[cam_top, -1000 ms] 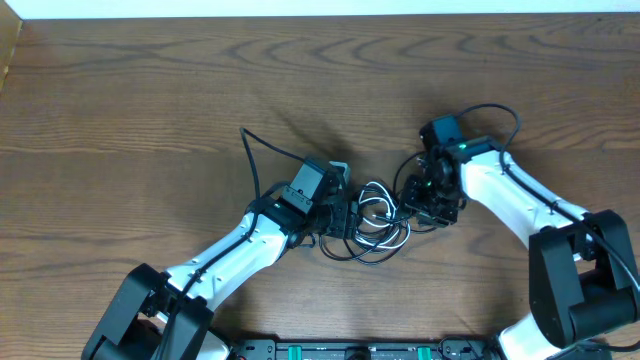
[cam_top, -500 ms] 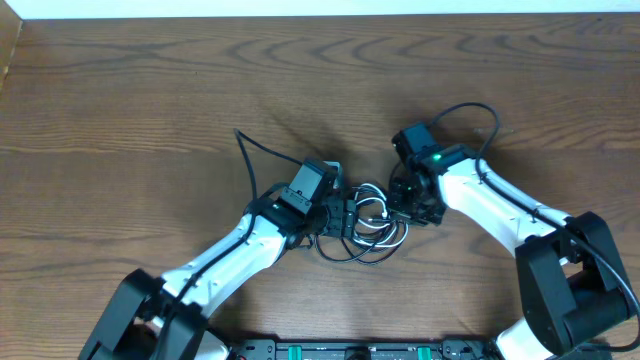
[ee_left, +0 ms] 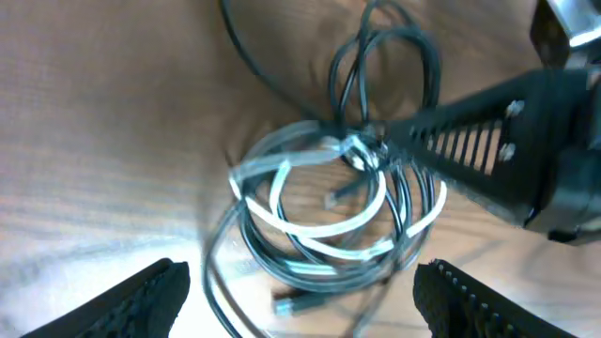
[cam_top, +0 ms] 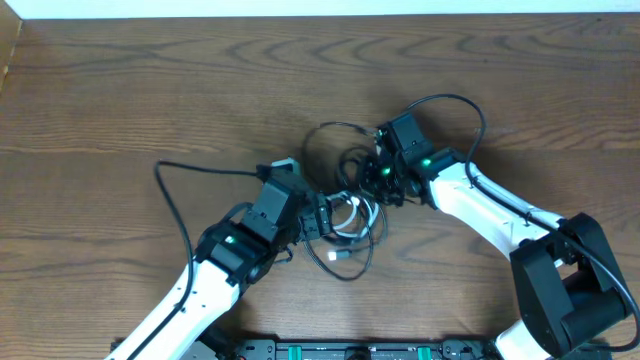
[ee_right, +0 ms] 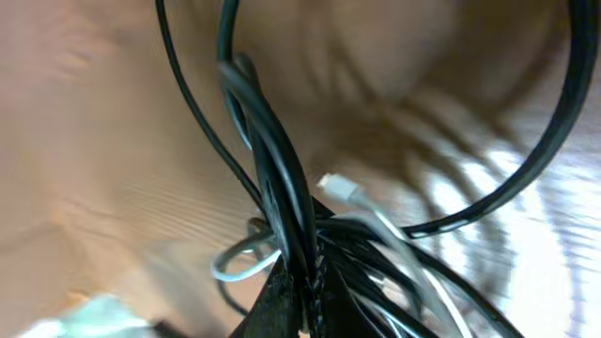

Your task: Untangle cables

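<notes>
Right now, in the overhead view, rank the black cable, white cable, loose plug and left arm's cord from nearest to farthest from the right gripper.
1. Black cable: pinched in the right gripper.
2. White cable: coiled just below-left of it.
3. Loose plug: below the coil, toward the base.
4. Left arm's cord: far left.

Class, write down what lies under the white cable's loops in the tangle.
Bare wooden table shows through the white cable loops, with black cable strands woven beneath. Where the right tool pinches them, the crossing is covered.
</notes>
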`<action>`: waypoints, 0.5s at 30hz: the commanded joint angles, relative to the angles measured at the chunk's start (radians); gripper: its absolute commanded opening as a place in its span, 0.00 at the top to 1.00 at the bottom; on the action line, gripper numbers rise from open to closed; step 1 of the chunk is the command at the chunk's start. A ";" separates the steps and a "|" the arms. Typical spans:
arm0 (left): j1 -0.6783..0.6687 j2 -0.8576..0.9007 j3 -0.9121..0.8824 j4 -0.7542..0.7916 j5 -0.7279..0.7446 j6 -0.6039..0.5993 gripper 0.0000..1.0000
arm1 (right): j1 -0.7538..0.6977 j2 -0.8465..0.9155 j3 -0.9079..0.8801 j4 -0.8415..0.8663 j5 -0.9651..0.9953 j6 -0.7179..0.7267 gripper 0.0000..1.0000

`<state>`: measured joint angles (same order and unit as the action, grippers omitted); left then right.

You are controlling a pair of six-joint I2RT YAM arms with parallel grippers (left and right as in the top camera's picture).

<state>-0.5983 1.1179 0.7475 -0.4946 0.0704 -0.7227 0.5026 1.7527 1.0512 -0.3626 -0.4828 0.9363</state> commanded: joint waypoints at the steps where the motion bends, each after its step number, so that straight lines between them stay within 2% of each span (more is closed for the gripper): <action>1: 0.003 0.007 -0.001 -0.006 0.036 -0.119 0.19 | -0.005 0.000 0.013 0.052 -0.042 0.196 0.99; 5: 0.003 0.036 -0.002 0.003 0.038 -0.167 0.19 | 0.017 0.000 0.013 0.085 -0.024 0.258 0.99; 7: 0.003 0.059 -0.002 0.018 0.050 -0.237 0.19 | 0.030 0.000 0.013 0.087 -0.024 0.259 0.99; 10: 0.003 0.092 -0.001 0.046 0.052 -0.332 0.21 | 0.045 0.000 0.013 0.086 -0.025 0.213 0.99; 15: 0.003 0.166 -0.001 0.154 0.052 -0.392 0.23 | 0.057 0.000 0.013 0.085 -0.089 0.165 0.99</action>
<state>-0.5983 1.2484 0.7475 -0.3759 0.1181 -1.0351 0.5507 1.7531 1.0512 -0.2794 -0.5106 1.1290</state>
